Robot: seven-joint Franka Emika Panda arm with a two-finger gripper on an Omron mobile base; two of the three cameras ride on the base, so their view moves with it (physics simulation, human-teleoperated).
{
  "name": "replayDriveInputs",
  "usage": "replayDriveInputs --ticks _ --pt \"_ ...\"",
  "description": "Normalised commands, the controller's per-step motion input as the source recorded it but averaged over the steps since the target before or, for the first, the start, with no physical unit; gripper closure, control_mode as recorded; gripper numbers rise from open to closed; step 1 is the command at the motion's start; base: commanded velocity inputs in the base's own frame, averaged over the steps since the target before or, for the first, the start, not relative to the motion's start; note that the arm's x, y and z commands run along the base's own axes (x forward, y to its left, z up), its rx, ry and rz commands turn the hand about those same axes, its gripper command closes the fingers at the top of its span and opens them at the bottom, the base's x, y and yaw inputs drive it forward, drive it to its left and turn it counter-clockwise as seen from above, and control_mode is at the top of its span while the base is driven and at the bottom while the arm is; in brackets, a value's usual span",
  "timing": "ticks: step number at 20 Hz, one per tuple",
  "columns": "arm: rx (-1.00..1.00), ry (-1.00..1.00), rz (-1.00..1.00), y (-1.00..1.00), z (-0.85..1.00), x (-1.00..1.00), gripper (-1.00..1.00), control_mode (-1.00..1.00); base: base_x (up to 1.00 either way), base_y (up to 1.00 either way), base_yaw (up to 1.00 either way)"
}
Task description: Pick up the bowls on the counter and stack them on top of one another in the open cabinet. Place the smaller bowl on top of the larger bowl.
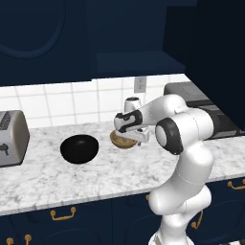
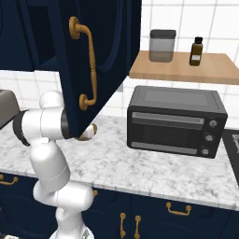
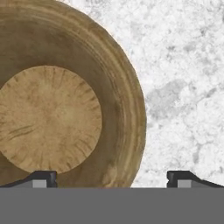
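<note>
Gripper (image 3: 111, 177): jaws spread apart, straddling the rim of the smaller bowl (image 3: 65, 96), one fingertip inside, one outside. The bowl rests on the counter (image 1: 43, 177); the larger bowl (image 1: 79, 149) sits at its 9 o'clock.

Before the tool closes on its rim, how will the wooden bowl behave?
The wooden bowl looks rigid and probably light. Its flat base should prevent rolling. Held by one side of the rim, with the tool open, it may tilt.

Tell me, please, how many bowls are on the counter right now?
2: the black bowl sits left of the arm on the counter; the tan bowl lies right of it, under the gripper.
</note>
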Motion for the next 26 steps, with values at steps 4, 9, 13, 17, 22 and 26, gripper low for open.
replayDriveInputs --ticks 4,9,13,17,22,26 --pt "0.00 -0.06 -0.06 0.00 -0.17 0.18 -1.00 -1.00 0.00 0.00 0.00" --pt "0.00 -0.02 -0.03 0.00 -0.40 0.01 -1.00 -1.00 0.00 0.00 0.00" --pt "-0.01 0.00 0.00 0.00 -0.06 0.00 1.00 -1.00 0.00 0.00 0.00" --pt "0.00 -0.02 0.00 0.00 0.08 0.00 1.00 -1.00 0.00 0.00 0.00" --pt "-0.01 -0.14 0.03 0.29 0.66 -0.10 1.00 -1.00 0.00 0.00 0.00" --pt "-0.04 -0.05 0.12 0.86 0.68 -0.01 1.00 -1.00 0.00 0.00 0.00"
